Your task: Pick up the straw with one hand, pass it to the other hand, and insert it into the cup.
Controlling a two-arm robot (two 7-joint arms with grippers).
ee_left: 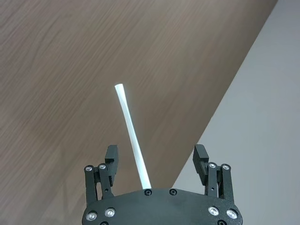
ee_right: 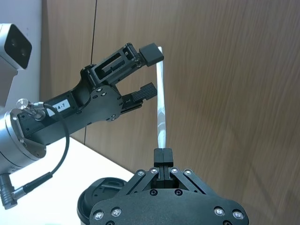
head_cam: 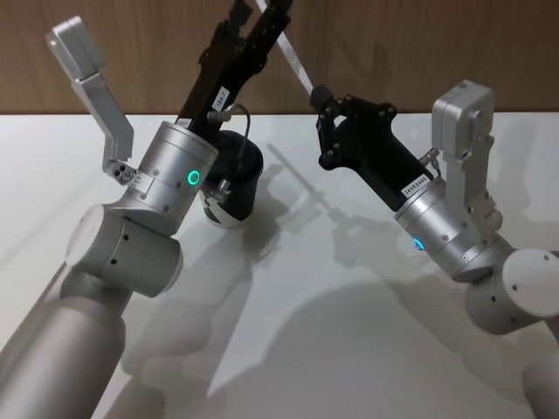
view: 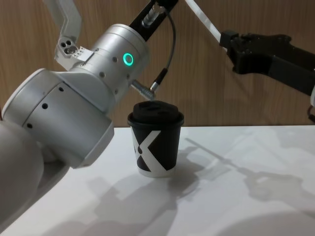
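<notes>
The white straw [head_cam: 293, 57] is held in the air above the table, slanting up and to the left. My right gripper [head_cam: 316, 94], all black, is shut on its lower end [ee_right: 163, 153]. My left gripper [head_cam: 259, 13], with the silver wrist and green ring, is raised to the straw's upper part. Its fingers [ee_left: 111, 157] stand open on either side of the straw [ee_left: 131, 133], not closed on it. The black cup [view: 156, 140] with its domed lid stands upright on the table below, partly hidden behind my left wrist in the head view [head_cam: 238, 179].
The white table [head_cam: 349, 332] stretches out in front of and to the right of the cup. A wooden wall [head_cam: 419, 44] runs along its far edge. My left forearm [view: 74, 113] looms large just left of the cup.
</notes>
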